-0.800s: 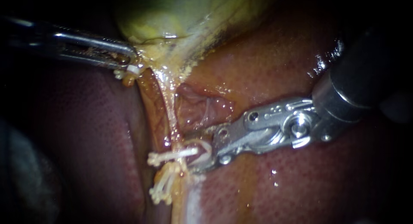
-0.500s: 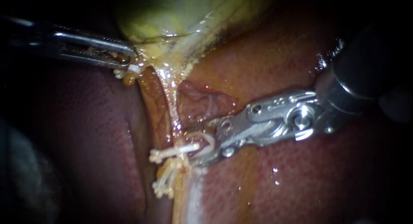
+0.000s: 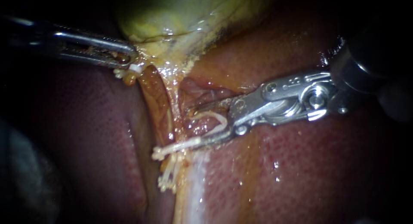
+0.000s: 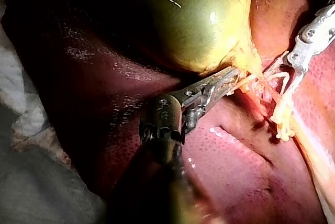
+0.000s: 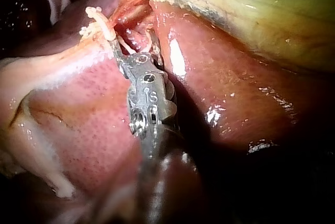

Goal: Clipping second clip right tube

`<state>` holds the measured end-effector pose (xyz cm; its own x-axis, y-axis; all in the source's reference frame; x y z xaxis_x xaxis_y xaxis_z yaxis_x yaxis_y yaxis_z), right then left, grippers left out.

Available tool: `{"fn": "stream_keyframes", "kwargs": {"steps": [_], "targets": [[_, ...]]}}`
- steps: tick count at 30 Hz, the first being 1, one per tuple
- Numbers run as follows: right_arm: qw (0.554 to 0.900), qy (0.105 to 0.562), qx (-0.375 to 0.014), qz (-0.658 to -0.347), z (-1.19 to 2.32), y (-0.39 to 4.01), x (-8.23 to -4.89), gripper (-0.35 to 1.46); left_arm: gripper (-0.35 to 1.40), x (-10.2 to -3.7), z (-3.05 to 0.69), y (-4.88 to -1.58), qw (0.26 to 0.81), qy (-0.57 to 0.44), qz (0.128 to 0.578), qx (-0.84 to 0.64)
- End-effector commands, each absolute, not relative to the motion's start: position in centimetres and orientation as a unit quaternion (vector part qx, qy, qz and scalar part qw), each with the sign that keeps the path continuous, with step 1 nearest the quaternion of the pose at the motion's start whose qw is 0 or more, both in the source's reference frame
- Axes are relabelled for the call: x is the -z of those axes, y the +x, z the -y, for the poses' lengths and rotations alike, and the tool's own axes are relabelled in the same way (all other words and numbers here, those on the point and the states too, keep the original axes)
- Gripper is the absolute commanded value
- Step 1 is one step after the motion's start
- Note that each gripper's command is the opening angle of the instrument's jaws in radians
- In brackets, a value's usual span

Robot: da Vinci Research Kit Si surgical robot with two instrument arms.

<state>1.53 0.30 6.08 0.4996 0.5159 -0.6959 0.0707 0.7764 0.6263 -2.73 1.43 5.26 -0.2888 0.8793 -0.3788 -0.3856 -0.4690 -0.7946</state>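
The yellow-green gallbladder narrows into a pale right tube running down over the liver. My left instrument is shut on the tissue at the gallbladder's neck, as the left wrist view also shows. My right instrument holds a white clip between its jaws, which stand well apart. Another white clip, already on the tube, crosses it at the lower jaw's tip. Just below, a bunch of white clips sits on the tube. The right wrist view shows these jaws at the tube.
An orange-brown left tube runs beside the right one. A small white piece lies at my left instrument's tip. Dark liver fills the left side. Pale cloth lies beyond the liver in the left wrist view.
My right instrument has moved up and to the right with the clip; the clip already on the tube now slants more. My left instrument has held still.
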Motion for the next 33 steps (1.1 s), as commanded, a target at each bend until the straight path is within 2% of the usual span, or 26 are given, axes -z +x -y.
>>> {"fn": "stream_keyframes", "kwargs": {"steps": [1,13,25,33], "targets": [[0.811,0.306,-0.137,-0.479,-0.33,1.52,-6.07,0.46,-0.35,-5.26,-1.43,-2.73,0.423,-0.42,0.294,-0.747],[0.805,0.307,-0.139,-0.488,-0.41,1.45,-6.02,0.46,-0.35,-5.26,-1.43,-2.73,0.423,-0.42,0.294,-0.747],[0.768,0.353,-0.173,-0.506,-0.38,1.4,-5.98,0.45,-0.35,-5.26,-1.43,-2.73,0.423,-0.42,0.294,-0.747],[0.756,0.367,-0.185,-0.51,-0.35,1.43,-5.96,0.45,-0.35,-5.26,-1.42,-2.73,0.423,-0.42,0.294,-0.747]]}}
